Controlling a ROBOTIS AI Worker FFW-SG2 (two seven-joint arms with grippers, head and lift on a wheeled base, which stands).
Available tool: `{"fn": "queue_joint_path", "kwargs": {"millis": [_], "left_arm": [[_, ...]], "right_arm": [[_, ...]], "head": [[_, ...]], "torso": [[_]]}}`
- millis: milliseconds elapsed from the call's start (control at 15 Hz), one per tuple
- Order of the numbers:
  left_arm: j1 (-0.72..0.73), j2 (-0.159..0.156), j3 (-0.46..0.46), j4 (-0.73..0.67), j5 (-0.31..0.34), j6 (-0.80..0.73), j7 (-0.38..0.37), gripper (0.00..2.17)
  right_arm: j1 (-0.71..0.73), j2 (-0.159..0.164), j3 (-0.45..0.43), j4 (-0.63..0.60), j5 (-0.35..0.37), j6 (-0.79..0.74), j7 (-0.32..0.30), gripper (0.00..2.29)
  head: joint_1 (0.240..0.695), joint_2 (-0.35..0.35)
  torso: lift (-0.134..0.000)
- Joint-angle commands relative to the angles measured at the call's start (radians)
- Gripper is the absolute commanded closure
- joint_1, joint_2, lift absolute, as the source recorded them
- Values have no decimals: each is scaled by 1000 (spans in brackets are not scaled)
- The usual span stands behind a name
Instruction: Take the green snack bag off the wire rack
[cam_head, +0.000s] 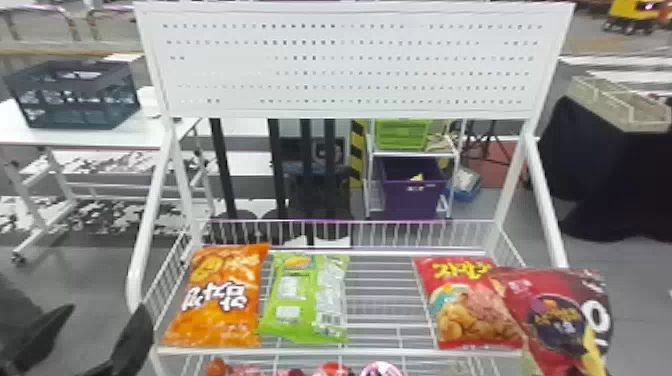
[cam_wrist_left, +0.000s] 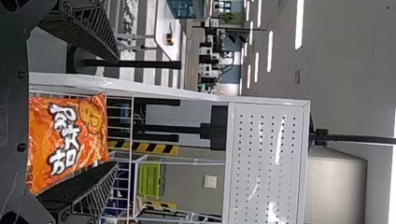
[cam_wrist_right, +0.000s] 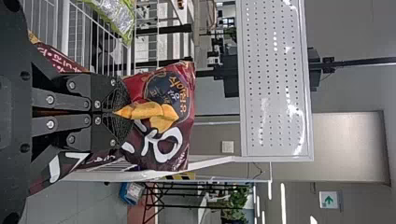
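The green snack bag (cam_head: 305, 297) lies on the wire rack (cam_head: 380, 300), right of an orange bag (cam_head: 220, 295); part of the green bag (cam_wrist_right: 112, 16) also appears in the right wrist view. My left gripper (cam_head: 84, 337) stands open beyond the rack's left side. In the left wrist view, the orange bag (cam_wrist_left: 67, 140) lies beyond the spread fingers of this gripper (cam_wrist_left: 116, 112). My right gripper (cam_wrist_right: 122, 111) is shut on a dark red snack bag (cam_wrist_right: 163, 140), pinching its middle. That dark red bag (cam_head: 560, 315) is at the rack's right side in the head view.
A red snack bag (cam_head: 467, 302) lies on the rack's right part, partly overlapped by the dark red one. White side posts (cam_head: 145, 240) and a perforated panel (cam_head: 350, 65) frame the rack. More packages (cam_head: 332, 370) sit on a lower level. Left behind is a table with a crate (cam_head: 75, 95).
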Motion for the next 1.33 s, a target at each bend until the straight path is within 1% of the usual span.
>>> {"fn": "queue_joint_path", "kwargs": {"millis": [0,467,600,667,733,800,867,933,1000,1067,1133,1267], "left_arm": [[1,-1,-2,0,-2,-3,0,107],[6,0,-18,0,-9,-3,12,107],[2,0,-47,0,-20,-3,20,107],[-5,8,-82,0,-44,-3,37,107],[-37,26,-146,6,-75,-3,63,107],[-88,48,-217,44,-95,-3,89,107],[-162,75,-312,87,-115,0,118,107],[-229,89,-380,129,-114,0,137,107],[-320,103,-467,184,-104,9,161,107],[-407,112,-548,242,-92,25,192,107],[-478,114,-613,287,-89,43,210,107],[-634,111,-734,408,-55,89,252,107]], "right_arm": [[-1,0,1,1,-1,0,0,2240],[-3,2,-1,3,-1,-3,0,2240],[-6,2,1,4,-1,-3,0,2240],[-8,3,4,4,-1,-3,-1,2240],[-9,2,5,4,-1,-3,-1,2240],[-12,2,7,6,1,-3,-1,2240],[-14,2,10,6,3,-3,-1,2240],[-14,2,11,7,4,-3,-1,2240],[-15,3,14,9,6,-3,-1,2240],[-15,2,17,9,6,-6,-1,2240],[-15,0,17,9,6,-6,-1,2240],[-15,0,16,10,7,-6,-1,2240]], "head": [[499,0],[499,0],[499,0],[499,0],[499,0],[499,0],[499,0],[499,0],[499,0],[499,0],[499,0],[499,0]], "torso": [[0],[0],[0],[0],[0],[0],[0],[0],[0],[0],[0],[0]]}}
